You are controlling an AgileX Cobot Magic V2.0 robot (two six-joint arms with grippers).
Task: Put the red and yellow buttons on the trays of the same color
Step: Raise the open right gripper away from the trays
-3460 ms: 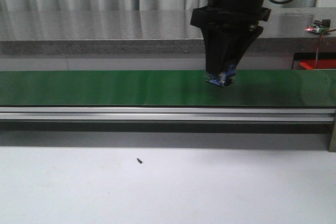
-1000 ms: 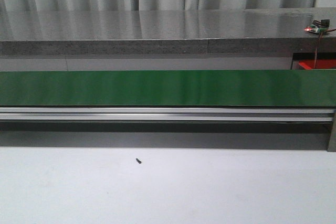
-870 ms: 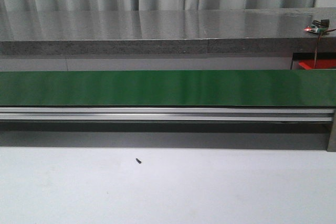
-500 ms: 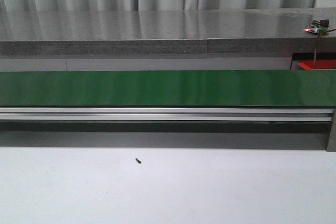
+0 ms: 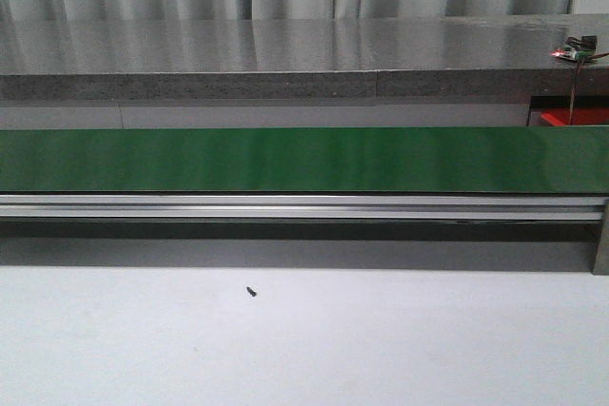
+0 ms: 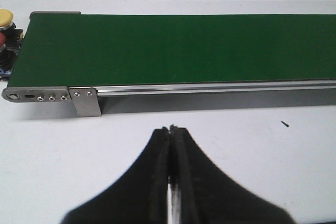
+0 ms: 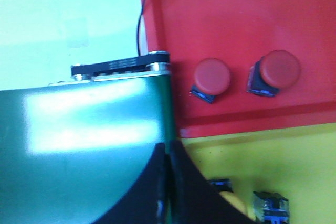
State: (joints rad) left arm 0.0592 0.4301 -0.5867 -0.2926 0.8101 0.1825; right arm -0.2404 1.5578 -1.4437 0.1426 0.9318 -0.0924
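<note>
The right gripper, black and wedge-fingered, hangs clenched with nothing between its fingers, right over the end of the green conveyor belt. Just beyond it lies the red plastic tray with two round red-capped buttons lying side by side, well inside the rim. Right beside the fingers is the yellow plastic tray, holding a yellow button, half hidden by the gripper, and another dark-bodied one whose cap colour I cannot make out.

Big change in the front view: earlier this arm stood on the belt, gripping a small blue-based button. Now it is gone from that view and the belt runs bare. My read is that the button has been carried off and dropped.

The left gripper, fingers pressed together and empty, waits over the white table, near side of the belt. At the belt's end nearer it sit a yellow-capped button and a red one. These likely come next.
</note>
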